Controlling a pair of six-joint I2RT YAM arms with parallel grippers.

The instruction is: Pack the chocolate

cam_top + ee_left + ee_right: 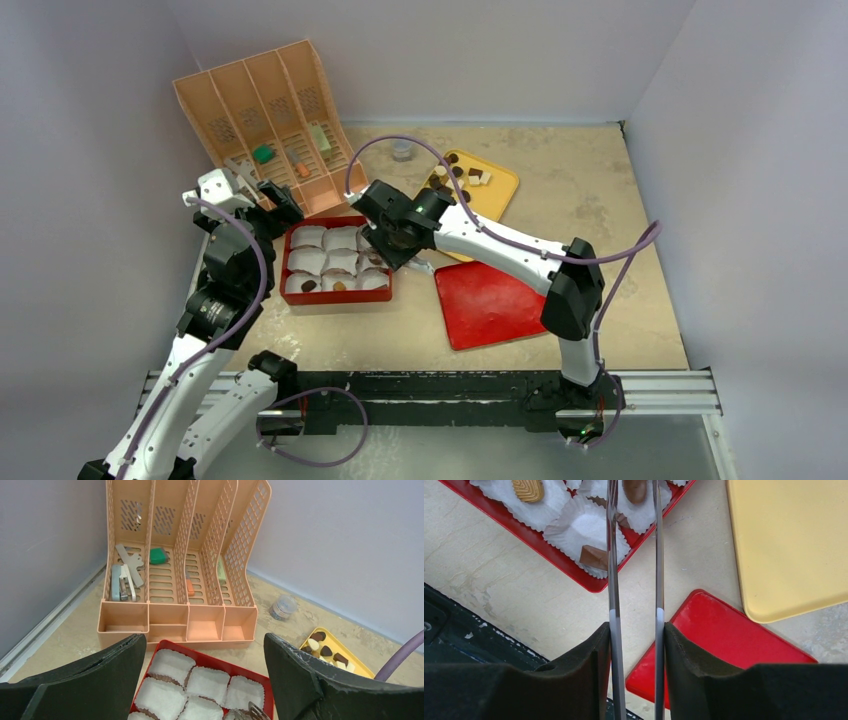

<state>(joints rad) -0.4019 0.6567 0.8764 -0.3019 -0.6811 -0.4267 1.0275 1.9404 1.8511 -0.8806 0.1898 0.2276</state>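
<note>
Placement seems in hand: slim steel tweezers [612, 580] are pinched in the right gripper [636, 635]'s jaws above the red plastic box [340, 299]. The left gripper [204, 645]'s jaws are spread, and more brown chocolate pieces [326, 651] must be fetched.

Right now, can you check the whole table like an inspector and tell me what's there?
Surface: beige, blotchy table.
Job's things: chocolate on the yellow tray; a few pieces in paper cups in the red box; red lid beside it.
Clutter: peach organizer holding a green block and small bits; clear jar at the back.
Grippers: left gripper jaws wide, empty, near the box; right gripper jaws clamped on tweezers over the box.
Cables: purple cables loop off both arms.
Surroundings: plain grey walls on three sides.
</note>
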